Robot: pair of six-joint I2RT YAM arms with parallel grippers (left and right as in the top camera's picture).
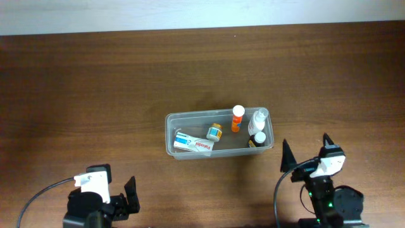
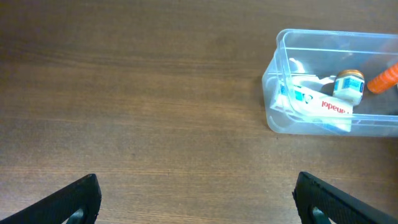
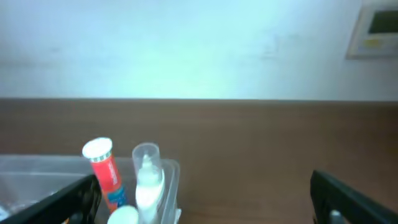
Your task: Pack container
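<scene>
Your left gripper point(image 1: 114, 188) sits at about 7 o'clock on the overhead view, jaws spread wide with nothing between them. Under it is the table point(image 1: 95, 82), a dark brown wood-grain top with a soft sheen, running back to a pale wall point(image 1: 190, 12) at 12 o'clock.

The container point(image 1: 169, 136), a clear plastic tub, rests flat on the table just past centre toward 5 o'clock, its long side across your view. Inside, from its 9 o'clock end, a white carton point(image 1: 193, 144) with red and blue print lies flat. Next come a small jar point(image 1: 214, 132) with a gold lid, then an orange tube point(image 1: 237, 118) with a white cap. At the 3 o'clock end are a white spray bottle point(image 1: 257, 120) under a clear cap and a dark bottle point(image 1: 257, 139) with a white cap.

Your right gripper point(image 1: 306, 152) hovers just off the tub's 4 o'clock corner, jaws wide apart and empty. Its wrist camera looks over the table to the pale wall, with a white wall plate point(image 3: 376, 28) at 1 o'clock.
</scene>
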